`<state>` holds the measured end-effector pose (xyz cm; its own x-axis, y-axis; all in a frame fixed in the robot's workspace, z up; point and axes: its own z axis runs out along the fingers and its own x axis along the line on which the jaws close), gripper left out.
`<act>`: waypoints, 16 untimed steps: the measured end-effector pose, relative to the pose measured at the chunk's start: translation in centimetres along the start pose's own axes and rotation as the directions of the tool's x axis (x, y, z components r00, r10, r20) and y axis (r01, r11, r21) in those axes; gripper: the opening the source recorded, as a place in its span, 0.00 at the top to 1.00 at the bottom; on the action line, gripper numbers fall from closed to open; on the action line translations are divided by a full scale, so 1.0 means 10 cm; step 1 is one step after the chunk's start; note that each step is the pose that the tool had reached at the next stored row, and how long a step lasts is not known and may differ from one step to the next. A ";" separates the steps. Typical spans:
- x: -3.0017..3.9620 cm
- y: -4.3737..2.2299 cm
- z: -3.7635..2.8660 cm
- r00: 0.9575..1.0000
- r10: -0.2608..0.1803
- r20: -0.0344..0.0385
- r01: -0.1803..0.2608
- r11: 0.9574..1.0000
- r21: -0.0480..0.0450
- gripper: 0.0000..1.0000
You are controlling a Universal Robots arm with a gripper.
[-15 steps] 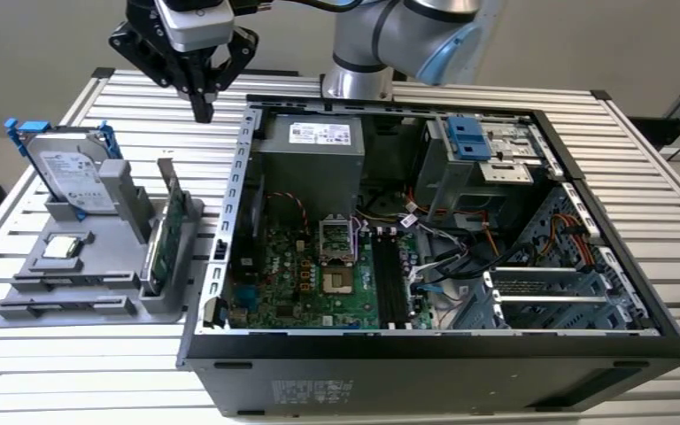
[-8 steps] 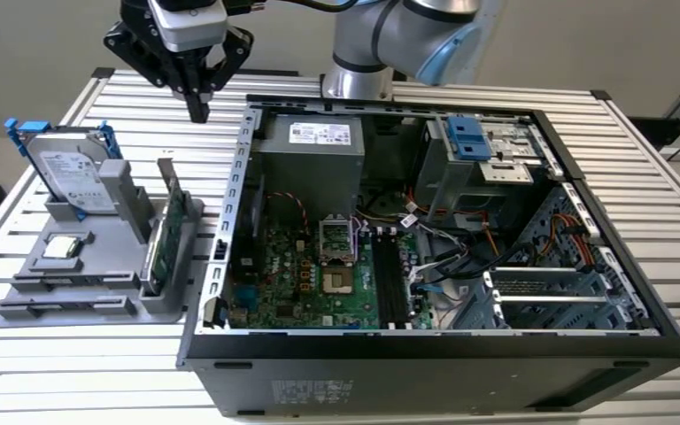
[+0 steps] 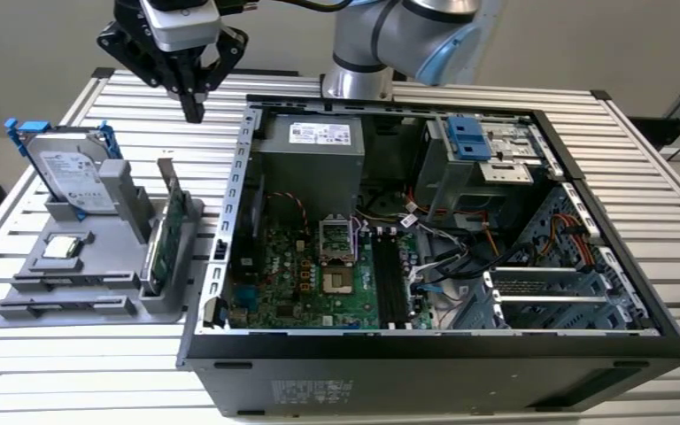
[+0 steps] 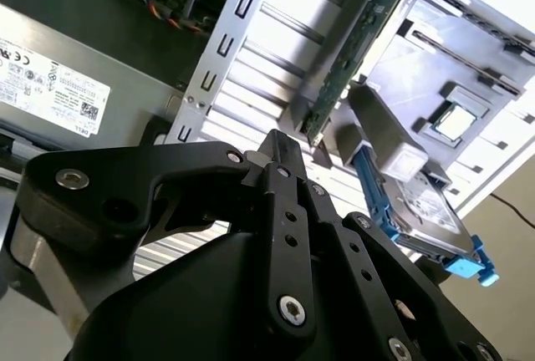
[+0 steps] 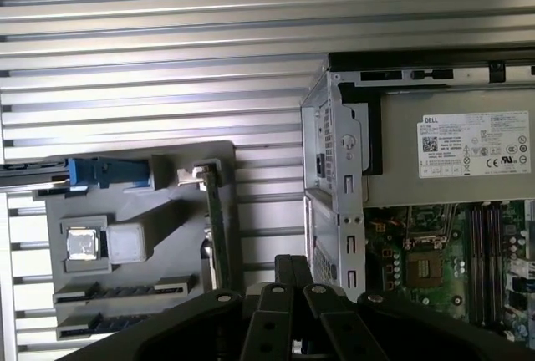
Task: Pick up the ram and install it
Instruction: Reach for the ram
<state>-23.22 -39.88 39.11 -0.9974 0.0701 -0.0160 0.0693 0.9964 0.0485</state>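
The ram appears to stand on edge in the outermost slot of the grey holder, below the fingertips and well apart from them. The gripper hangs above the table with its fingers pressed together, holding nothing.

Hazards, as judged:
- A descent with the fingers together would strike the stick's upper edge rather than straddle it.
- The green card and hard drive stand nearer the fingers than the ram does. A low traverse could clip either.
- The case wall lies just beside the fingers. A wide swing risks contact.
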 end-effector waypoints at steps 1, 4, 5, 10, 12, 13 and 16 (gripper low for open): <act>0.006 0.000 0.000 1.000 0.000 0.000 0.000 1.000 0.000 1.00; 0.025 -0.002 0.000 1.000 0.000 0.000 0.000 1.000 0.000 1.00; 0.031 -0.002 0.000 1.000 0.000 0.000 0.000 1.000 0.000 1.00; 0.063 -0.004 0.000 1.000 0.000 0.000 0.000 1.000 0.000 1.00; 0.075 -0.005 0.000 1.000 0.000 0.000 0.000 1.000 0.000 1.00; 0.081 -0.006 0.001 1.000 0.000 0.000 0.000 1.000 0.000 1.00; 0.099 -0.007 0.001 1.000 0.000 0.000 0.000 1.000 0.000 1.00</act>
<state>-24.21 -39.88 39.08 -0.9974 0.0701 -0.0158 0.0693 0.9964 0.0485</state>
